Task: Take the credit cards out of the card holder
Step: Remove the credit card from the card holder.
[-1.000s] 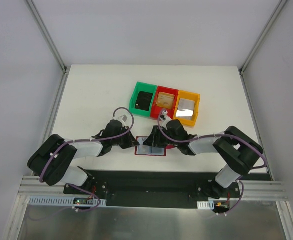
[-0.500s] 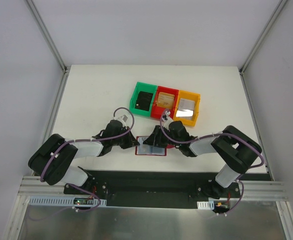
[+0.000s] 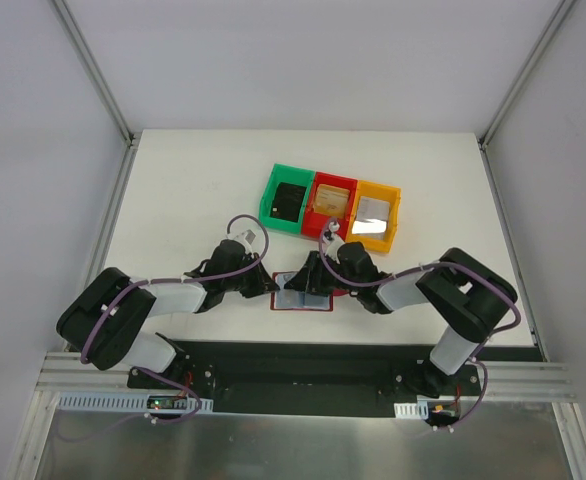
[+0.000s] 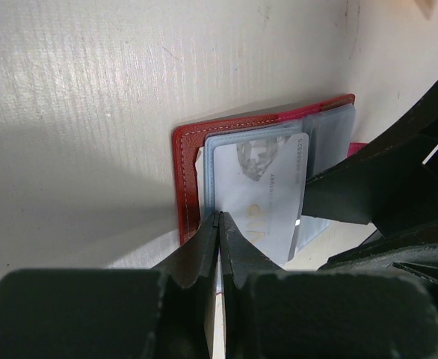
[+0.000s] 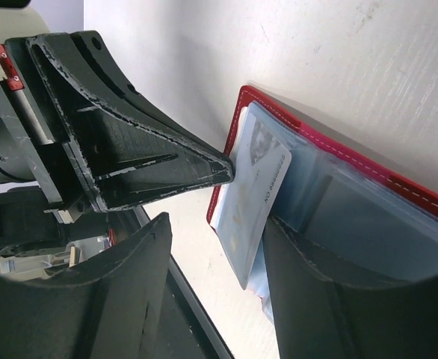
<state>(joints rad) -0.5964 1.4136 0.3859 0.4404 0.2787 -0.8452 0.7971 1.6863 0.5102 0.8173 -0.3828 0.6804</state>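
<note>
1. One holder [image 3: 301, 301] lies open on the table [image 3: 193, 200], near its front edge; one grey card [image 4: 260, 196] pokes out.
2. Left gripper [image 4: 219, 218] is shut at that card's edge; right gripper [image 5: 217, 228] gapes astride it.
3. Three bins behind: green bin [image 3: 272, 196], red bin [image 3: 315, 192], orange bin [image 3: 396, 216].
4. One in each: black card [image 3: 290, 201], tan card [image 3: 332, 199], silver card [image 3: 374, 209].

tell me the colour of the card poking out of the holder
The card is pale silvery grey with darker grey print; clearest in the left wrist view.
</note>
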